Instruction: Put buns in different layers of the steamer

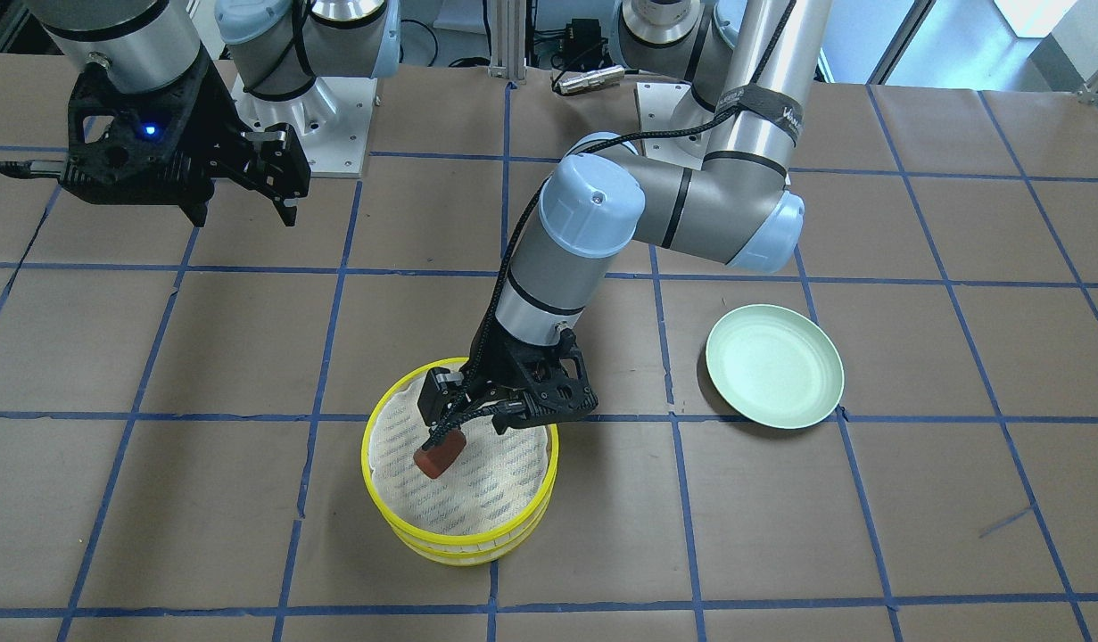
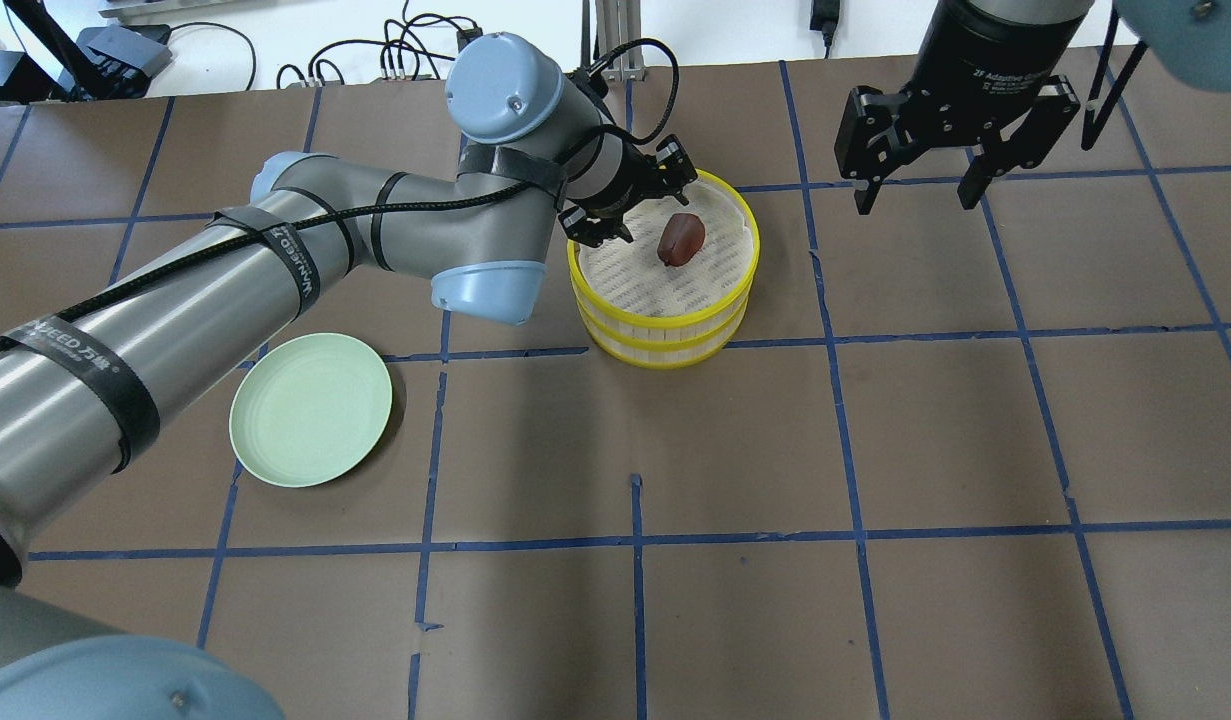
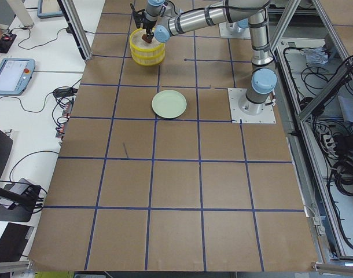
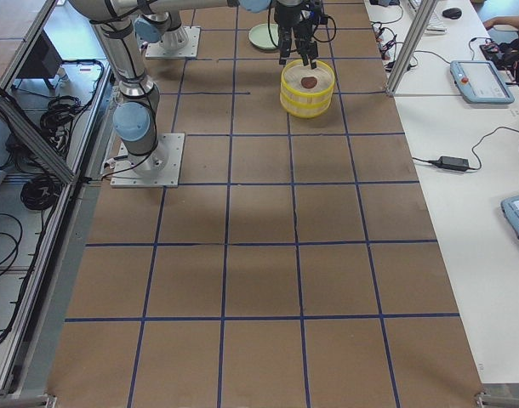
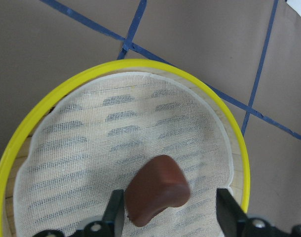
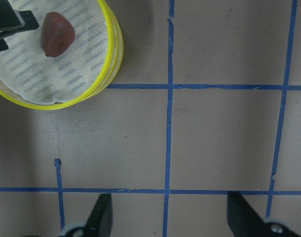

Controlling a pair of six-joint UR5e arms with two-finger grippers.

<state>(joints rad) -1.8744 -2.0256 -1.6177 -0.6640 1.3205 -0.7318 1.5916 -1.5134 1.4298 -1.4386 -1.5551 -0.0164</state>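
Observation:
The steamer [image 1: 464,538] stands as a two-tray stack with yellow rims. The dark reddish-brown bun [image 1: 439,457] lies on the cloth liner of the top layer [image 2: 635,280]. My left gripper [image 1: 443,439] hangs just above the bun. In the left wrist view the bun [image 5: 158,190] sits between the two open fingers [image 5: 116,207], with a gap on its right side. My right gripper [image 2: 915,195] is open and empty, above the table to the steamer's right. The white bun is hidden or out of view.
An empty pale green plate [image 2: 310,423] lies on the table on my left side, apart from the steamer; it also shows in the front view [image 1: 774,366]. The brown table [image 2: 875,450] is marked with blue tape lines. The left arm's forearm reaches over the area between plate and steamer.

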